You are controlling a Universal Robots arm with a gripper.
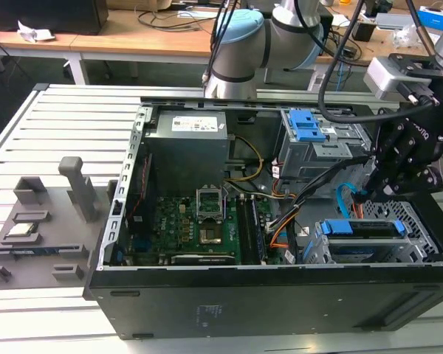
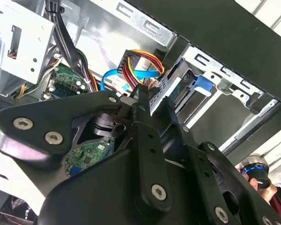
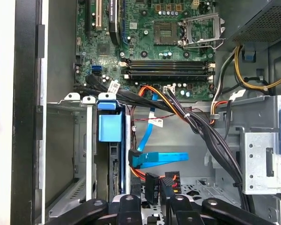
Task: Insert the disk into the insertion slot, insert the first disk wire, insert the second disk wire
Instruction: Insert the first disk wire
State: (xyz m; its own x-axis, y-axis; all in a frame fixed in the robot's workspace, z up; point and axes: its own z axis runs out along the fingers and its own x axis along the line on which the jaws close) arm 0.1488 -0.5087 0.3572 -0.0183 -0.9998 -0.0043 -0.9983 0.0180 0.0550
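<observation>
Disk (image 1: pixel 362 227) seated in insertion slot (image 1: pixel 419 252), 4 o'clock of computer case (image 1: pixel 280 302) in exterior view. First disk wire (image 3: pixel 152 186) plug appears unseated, nearest gripper (image 2: pixel 155 101); second disk wire (image 3: pixel 164 158) seating unclear. Gripper state: cannot tell.

Slatted aluminium worktable (image 1: pixel 29 125) fills the foreground. Wooden desk (image 1: pixel 133 40) stands behind it (cables and crumpled paper (image 1: pixel 33 32) on top). Lighting even.

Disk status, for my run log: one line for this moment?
disk: in insertion slot | hand: near first disk wire | second disk wire: looped beside disk
</observation>
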